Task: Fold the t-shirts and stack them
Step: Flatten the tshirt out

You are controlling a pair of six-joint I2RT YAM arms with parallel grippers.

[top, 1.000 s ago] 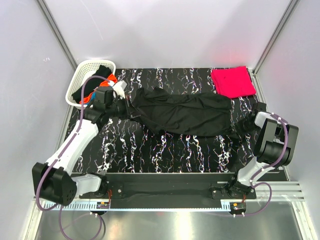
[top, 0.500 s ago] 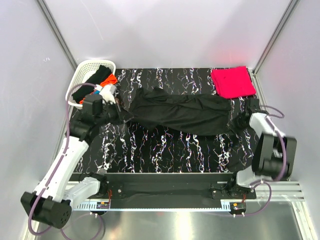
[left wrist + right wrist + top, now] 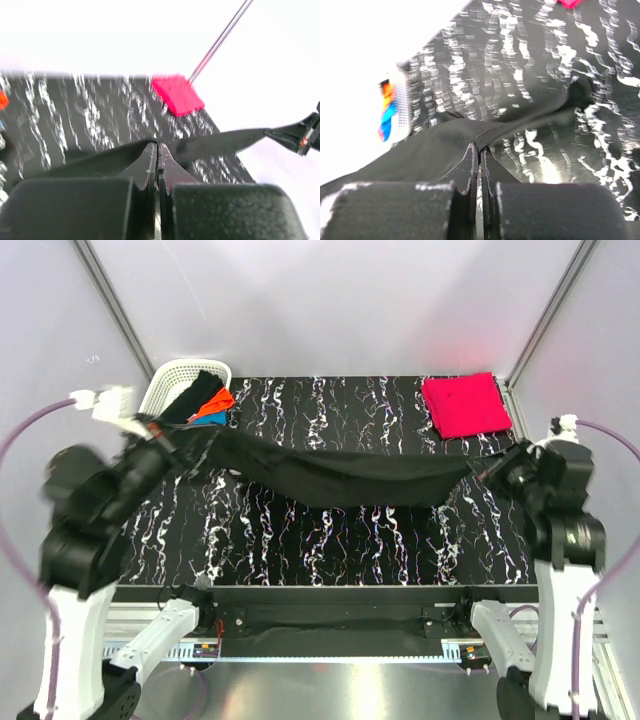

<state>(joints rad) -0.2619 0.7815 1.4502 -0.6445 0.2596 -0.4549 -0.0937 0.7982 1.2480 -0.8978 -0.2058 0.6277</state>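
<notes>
A large black t-shirt (image 3: 340, 478) hangs stretched in a sagging band above the patterned table. My left gripper (image 3: 165, 435) is shut on its left end, near the basket. My right gripper (image 3: 490, 468) is shut on its right end. In the left wrist view the jaws (image 3: 158, 146) are pressed together on black cloth (image 3: 230, 142) that runs off to the right. The right wrist view shows its jaws (image 3: 479, 149) pinching a hem of the same shirt (image 3: 435, 150). A folded pinkish-red t-shirt (image 3: 465, 405) lies at the back right corner.
A white lattice basket (image 3: 170, 385) at the back left holds black, orange and blue shirts (image 3: 212, 400). Grey walls with metal posts close in the table on three sides. The black-and-white table top (image 3: 330, 540) shows bare under the hanging shirt.
Both arms have risen and pulled apart, lifting the crumpled black t-shirt off the table and stretching it out. The right gripper has shut on the shirt's right end.
</notes>
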